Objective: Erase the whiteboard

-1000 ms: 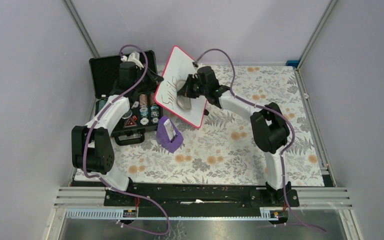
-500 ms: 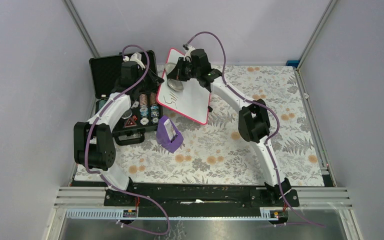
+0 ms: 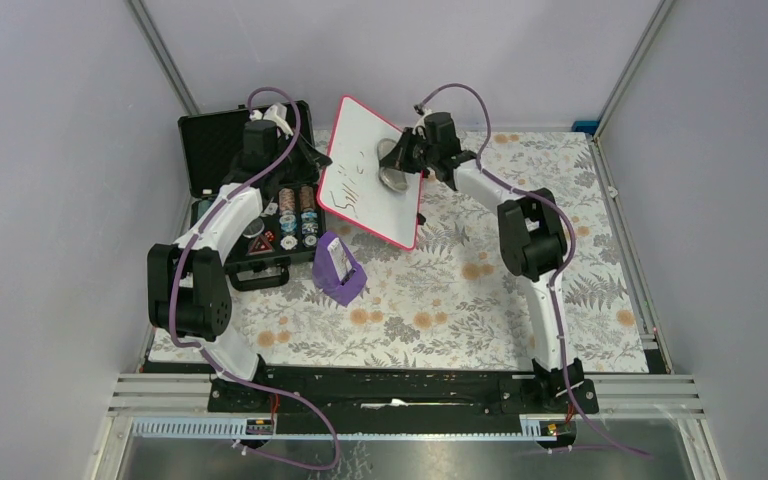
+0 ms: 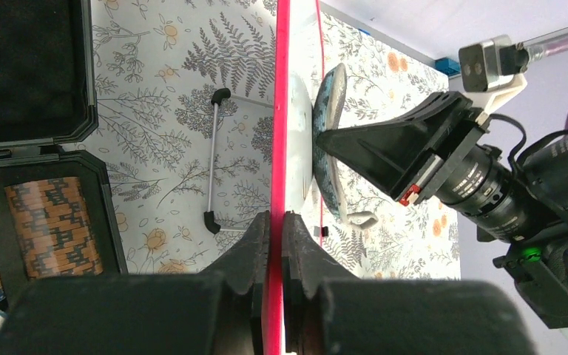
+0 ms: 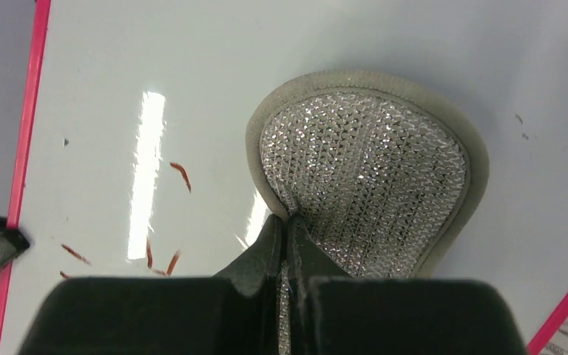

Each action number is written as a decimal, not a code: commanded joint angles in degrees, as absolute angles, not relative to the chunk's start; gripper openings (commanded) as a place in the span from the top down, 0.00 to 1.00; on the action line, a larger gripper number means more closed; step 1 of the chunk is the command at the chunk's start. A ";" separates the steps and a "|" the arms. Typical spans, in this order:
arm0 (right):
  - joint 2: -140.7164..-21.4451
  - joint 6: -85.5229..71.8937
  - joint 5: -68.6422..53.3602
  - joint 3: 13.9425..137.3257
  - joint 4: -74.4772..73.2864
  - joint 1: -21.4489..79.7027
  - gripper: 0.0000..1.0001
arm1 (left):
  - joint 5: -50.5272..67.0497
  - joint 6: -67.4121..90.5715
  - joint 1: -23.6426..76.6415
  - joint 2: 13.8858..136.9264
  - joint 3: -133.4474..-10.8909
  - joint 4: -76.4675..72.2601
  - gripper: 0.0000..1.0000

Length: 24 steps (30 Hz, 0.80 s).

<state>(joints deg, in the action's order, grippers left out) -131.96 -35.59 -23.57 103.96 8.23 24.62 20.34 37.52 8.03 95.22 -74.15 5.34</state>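
The whiteboard (image 3: 370, 175), white with a red-pink rim, stands tilted at the back centre. My left gripper (image 3: 312, 158) is shut on its left rim; the left wrist view shows the rim (image 4: 275, 111) edge-on between my closed fingers (image 4: 259, 244). My right gripper (image 3: 400, 160) is shut on a silver glittery oval sponge (image 5: 370, 177) and presses it flat on the board face (image 5: 192, 66). Dark handwriting (image 3: 348, 198) remains on the lower left part of the board. In the right wrist view it shows as short red strokes (image 5: 155, 251).
An open black case (image 3: 250, 190) with poker chips lies left of the board. A purple holder (image 3: 338, 268) stands on the floral cloth (image 3: 460, 290) in front of the board. The board's wire stand (image 4: 214, 159) shows behind it.
My right gripper with the sponge moved up and left across the board, then right and down to the upper middle. Less writing shows than before. The left gripper kept its hold.
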 commanded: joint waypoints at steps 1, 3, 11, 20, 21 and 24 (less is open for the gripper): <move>-138.32 -30.53 -22.15 115.34 -3.25 29.79 1.00 | 27.19 38.40 11.67 96.69 -74.18 9.65 1.00; -139.83 -29.51 -23.11 120.10 -5.06 31.74 1.00 | 27.05 38.25 11.77 96.68 -74.18 9.66 1.00; -144.77 -27.92 -28.57 133.35 -7.78 38.06 1.00 | 26.56 38.12 12.13 96.51 -74.07 9.59 1.00; -143.87 -29.91 -23.62 122.46 -8.42 32.23 1.00 | 26.21 37.90 12.13 95.98 -74.00 9.69 1.00; -142.94 -29.70 -22.07 119.84 -8.40 31.41 1.00 | 26.03 37.82 12.13 95.83 -73.98 9.87 1.00; -140.77 -29.19 -18.74 113.76 -8.41 29.49 1.00 | 26.10 37.75 12.13 95.85 -74.16 10.15 1.00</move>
<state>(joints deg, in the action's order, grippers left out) -138.85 -29.69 -21.78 123.02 2.09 30.46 19.46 37.50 8.19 95.22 -74.17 6.83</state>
